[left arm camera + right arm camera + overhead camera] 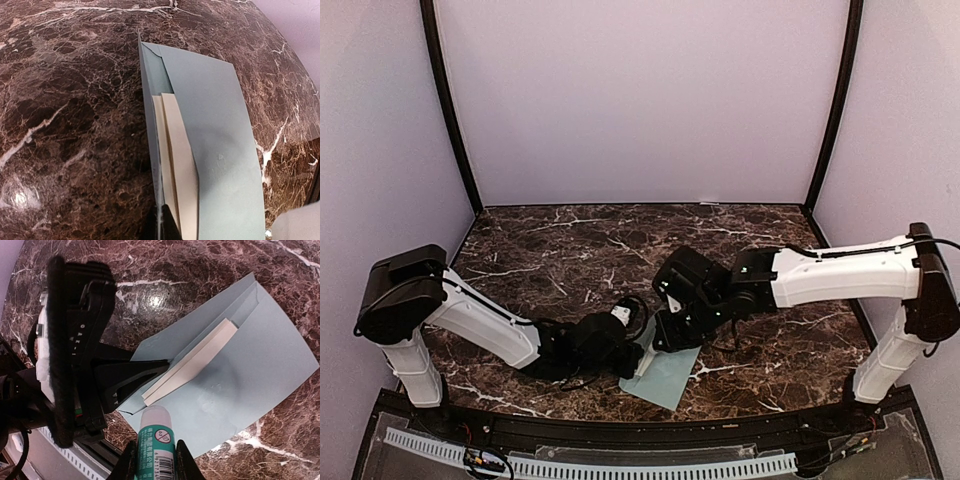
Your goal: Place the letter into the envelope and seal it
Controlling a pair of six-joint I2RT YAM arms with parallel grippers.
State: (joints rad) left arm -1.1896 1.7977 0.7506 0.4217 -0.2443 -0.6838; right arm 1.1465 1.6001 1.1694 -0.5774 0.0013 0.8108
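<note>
**Q:** Where did the envelope (665, 372) lie?

**A:** It lay on the dark marble tabletop (550, 250), near the front edge and between the two arms. Its flap was lifted along one long side.

**Q:** And the letter (175, 165)?

**A:** The folded cream letter sat in the open mouth of the envelope, beside the raised flap. Its long edge and near end showed outside the pocket.

**Q:** How did the left claw (162, 225) stand?

**A:** It was closed, pinching the raised flap of the envelope at the end nearest the arms.

**Q:** And the right claw (156, 465)?

**A:** It was clamped around a glue stick (156, 430), a white tube with a green label. The capped tip pointed at the envelope, just beside the letter's near end. Whether the tip touched the paper could not be told.
</note>
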